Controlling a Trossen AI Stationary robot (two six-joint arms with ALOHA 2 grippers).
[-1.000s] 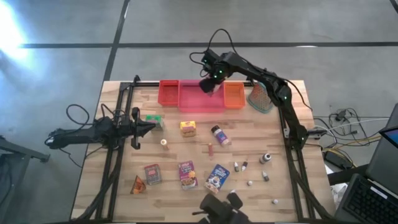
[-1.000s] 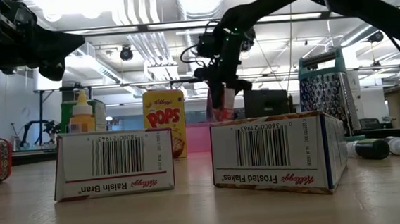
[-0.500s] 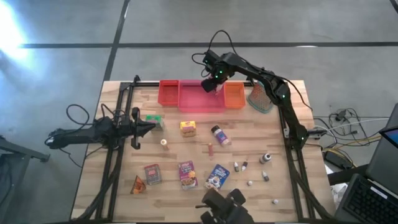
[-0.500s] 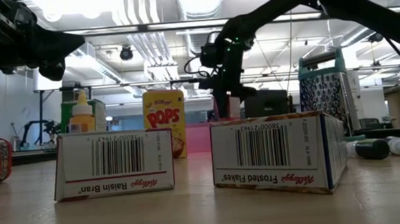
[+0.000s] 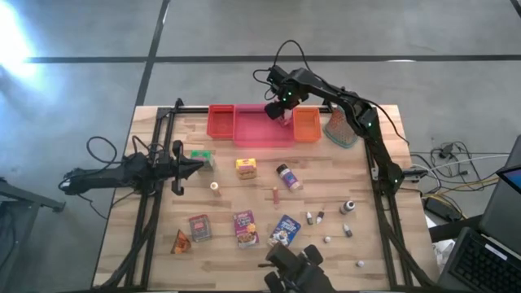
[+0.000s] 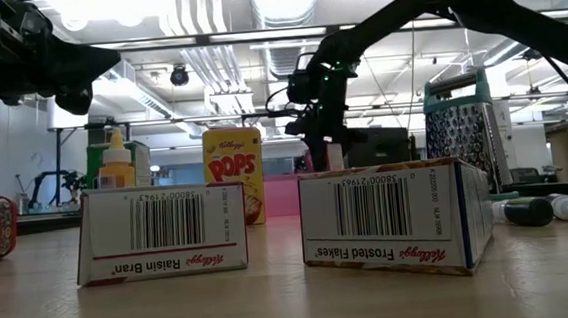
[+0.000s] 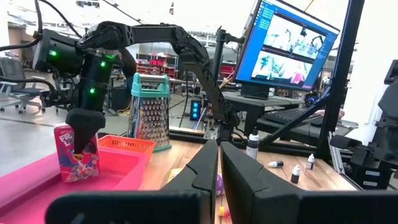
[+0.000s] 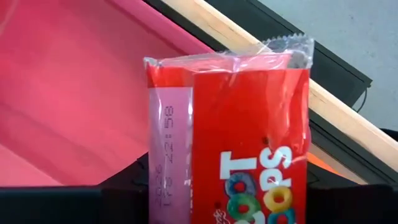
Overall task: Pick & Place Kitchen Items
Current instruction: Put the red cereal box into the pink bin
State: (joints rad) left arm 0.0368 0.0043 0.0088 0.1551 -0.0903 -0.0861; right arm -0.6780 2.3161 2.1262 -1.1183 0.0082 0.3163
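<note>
Standing upright in the pink tray (image 5: 260, 130) at the counter's (image 5: 260, 244) far edge: one red Froot Loops box (image 7: 76, 152), pinched at its top by the right tool (image 7: 84, 132). Red tray (image 5: 221, 120) and orange tray (image 5: 307, 124) flank the pink one; a box grater (image 5: 340, 129) lies beside the orange. Left tool (image 7: 219, 168), fingers pressed together, holds nothing and hangs near the green box (image 5: 202, 157) at the left side. Remaining on the counter: yellow Pops box (image 6: 234, 174), Raisin Bran box (image 6: 161, 232), Frosted Flakes box (image 6: 396, 217), small dark-capped bottles (image 5: 315, 217).
</note>
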